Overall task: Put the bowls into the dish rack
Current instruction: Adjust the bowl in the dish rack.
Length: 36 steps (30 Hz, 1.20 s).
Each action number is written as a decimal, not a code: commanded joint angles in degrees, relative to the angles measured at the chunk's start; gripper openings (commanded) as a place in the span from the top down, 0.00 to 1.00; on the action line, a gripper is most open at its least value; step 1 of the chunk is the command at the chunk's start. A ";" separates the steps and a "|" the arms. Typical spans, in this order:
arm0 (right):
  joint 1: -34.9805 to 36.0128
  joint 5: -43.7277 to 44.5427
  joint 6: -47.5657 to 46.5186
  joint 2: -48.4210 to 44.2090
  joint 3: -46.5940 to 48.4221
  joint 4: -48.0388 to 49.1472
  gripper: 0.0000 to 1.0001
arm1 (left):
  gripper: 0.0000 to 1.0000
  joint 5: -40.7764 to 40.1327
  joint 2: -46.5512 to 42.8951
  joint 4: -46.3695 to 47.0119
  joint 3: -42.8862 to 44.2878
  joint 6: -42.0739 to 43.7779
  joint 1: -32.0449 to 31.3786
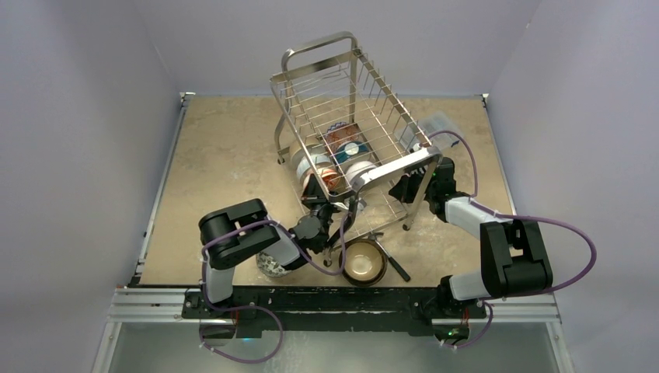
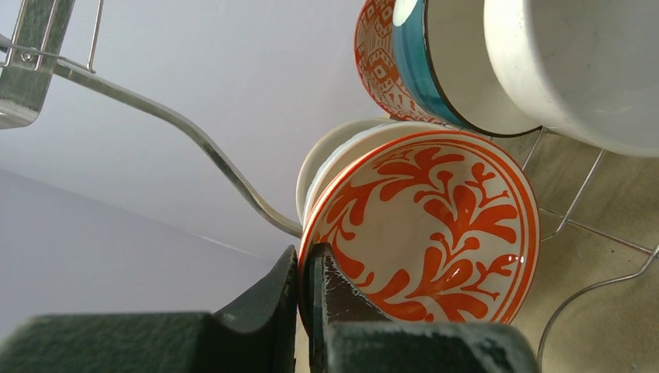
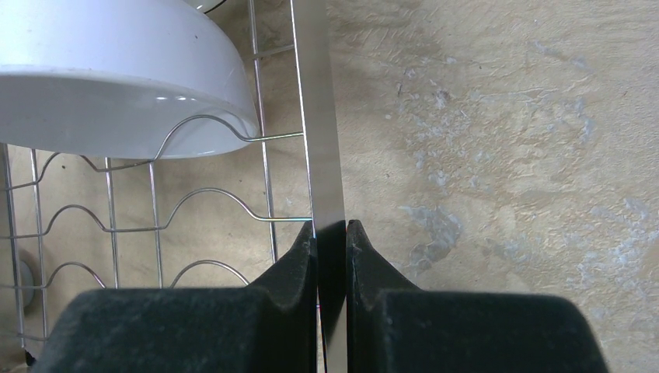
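The chrome wire dish rack (image 1: pixel 319 43) stands mid-table, and several bowls rest in its lower tier (image 1: pixel 342 159). My left gripper (image 1: pixel 315 205) reaches into the rack's near end, shut on the rim of a red-and-white leaf-patterned bowl (image 2: pixel 435 233). That bowl stands on edge against a cream bowl (image 2: pixel 322 155). In the left wrist view the gripper (image 2: pixel 305 268) pinches the rim. Beside that bowl stand a red patterned bowl (image 2: pixel 375 58), a teal one (image 2: pixel 416 74) and a white one (image 2: pixel 575 70). My right gripper (image 3: pixel 331 233) is shut on the rack's flat chrome bar (image 3: pixel 317 116); in the top view this gripper (image 1: pixel 406 185) is at the rack's right corner.
A dark brown bowl with cream inside (image 1: pixel 364 262) sits on the table near the front edge. A patterned bowl (image 1: pixel 271 266) lies under my left arm. A black-handled hammer (image 1: pixel 397 267) lies beside the brown bowl. A clear plastic box (image 1: pixel 440 124) stands behind the rack. A white bowl (image 3: pixel 116 78) rests on the rack wires.
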 commanded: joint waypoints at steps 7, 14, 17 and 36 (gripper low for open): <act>1.73 -8.38 9.37 -1.59 0.69 2.97 1.00 | 1.00 1.19 2.37 -2.91 -0.32 8.13 -5.78; 1.78 -8.55 9.47 -1.34 0.54 3.15 1.00 | 1.00 2.36 1.52 1.97 -1.32 8.09 -7.13; 1.77 -8.54 9.53 -1.32 0.44 3.23 1.00 | 1.00 0.75 2.30 6.10 -0.97 9.33 -7.52; 1.71 -9.07 9.83 -0.53 0.76 3.73 1.00 | 0.30 -1.81 2.28 14.52 -1.43 8.00 -8.11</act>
